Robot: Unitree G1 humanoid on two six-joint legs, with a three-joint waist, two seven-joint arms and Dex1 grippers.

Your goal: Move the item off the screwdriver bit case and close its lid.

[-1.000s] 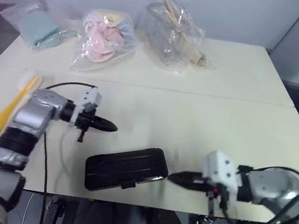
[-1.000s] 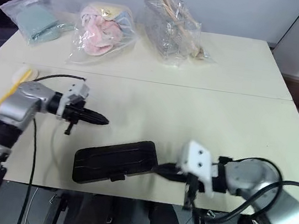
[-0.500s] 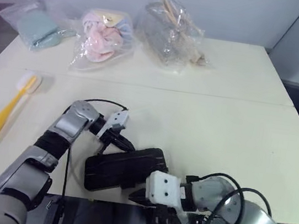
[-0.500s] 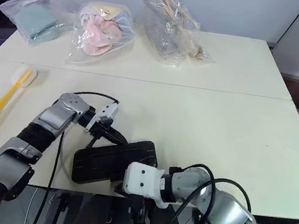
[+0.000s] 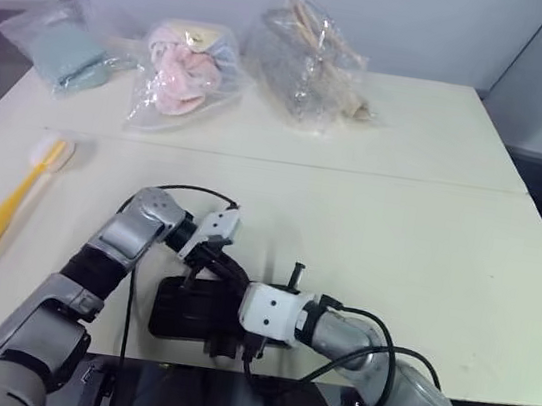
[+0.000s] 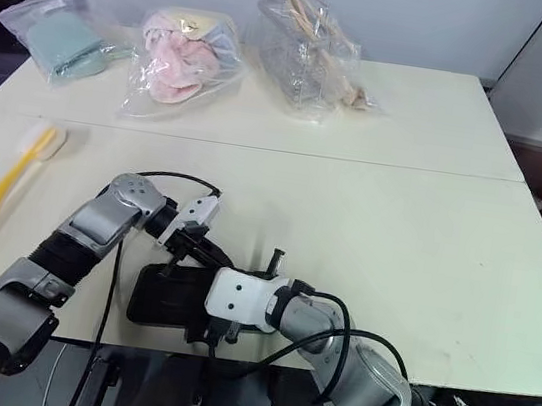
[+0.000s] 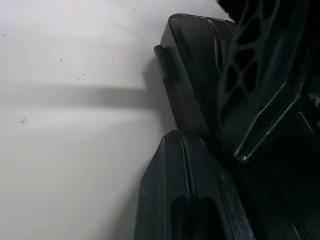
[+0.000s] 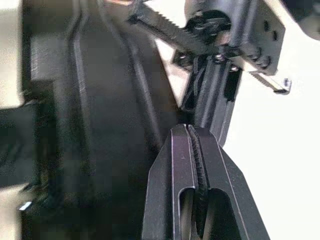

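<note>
Three clear plastic bags line the table's [image 5: 428, 235] far edge: teal cloth [image 5: 65, 53]; pink cloth [image 5: 183, 75]; wooden utensils [image 5: 307, 52].

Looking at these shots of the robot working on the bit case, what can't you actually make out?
- Screwdriver bit case, head views: its right end is hidden under the right hand, so the latch can't be checked.
- Bits inside: hidden by the dark lid.
- Left hand: whether it touches the case can't be told.
- Clear bags at the table's far edge: contents partly obscured by crinkled plastic.
</note>
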